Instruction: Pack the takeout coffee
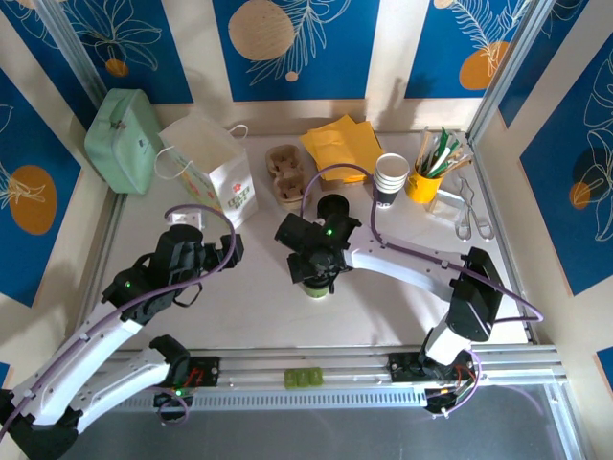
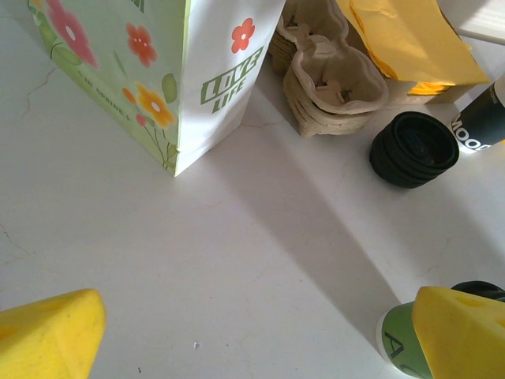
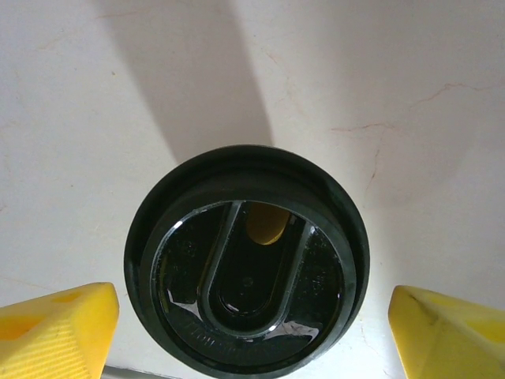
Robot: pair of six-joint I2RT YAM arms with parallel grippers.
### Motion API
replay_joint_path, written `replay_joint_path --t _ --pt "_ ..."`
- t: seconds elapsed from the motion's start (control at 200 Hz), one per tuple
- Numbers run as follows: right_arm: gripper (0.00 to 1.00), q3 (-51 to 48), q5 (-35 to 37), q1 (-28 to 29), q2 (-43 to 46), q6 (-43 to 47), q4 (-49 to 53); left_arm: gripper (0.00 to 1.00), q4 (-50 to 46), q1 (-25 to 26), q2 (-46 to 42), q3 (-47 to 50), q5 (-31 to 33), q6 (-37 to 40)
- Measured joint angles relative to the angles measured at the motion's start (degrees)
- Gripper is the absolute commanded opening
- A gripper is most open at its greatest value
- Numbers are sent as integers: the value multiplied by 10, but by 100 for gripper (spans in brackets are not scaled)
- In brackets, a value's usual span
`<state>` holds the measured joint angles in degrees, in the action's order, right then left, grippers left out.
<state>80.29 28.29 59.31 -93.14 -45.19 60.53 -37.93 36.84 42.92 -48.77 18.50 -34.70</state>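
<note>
Right gripper (image 3: 252, 335) points straight down over the takeout coffee (image 3: 245, 268). Its yellow fingers (image 3: 59, 332) are spread wide, one on each side of the black lid, neither touching it.

Left gripper (image 2: 256, 343): fingers apart too, nothing between them, high over the table (image 1: 249, 307) and looking toward the bag.

White table, well lit, hard shadows.

Flowered paper bag (image 1: 215, 172) stands at back left, well apart from the cup.

Pulp cup carriers (image 1: 287, 175), stacked, just right of the bag.

Stack of black lids (image 2: 414, 148) sits near the carriers.

Coffee cup: upright at table centre, lid seated, green side visible in the left wrist view.

Step, as I read it: the reach for the cup, grasp not yet made.

Next move likely calls for lowering so the pads meet the paper wall under the lid rim, then a gentle squeeze. Keep the cup upright on the lift, since the sip hole is open.
</note>
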Motion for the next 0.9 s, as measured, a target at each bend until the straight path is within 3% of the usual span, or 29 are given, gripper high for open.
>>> replay_joint_path --t 0.19,0.9 --pt "79 2 -2 0 -5 2 -1 99 1 -1 0 0 0 0" --pt "78 5 -14 -5 -16 3 4 99 16 -3 12 0 -5 0"
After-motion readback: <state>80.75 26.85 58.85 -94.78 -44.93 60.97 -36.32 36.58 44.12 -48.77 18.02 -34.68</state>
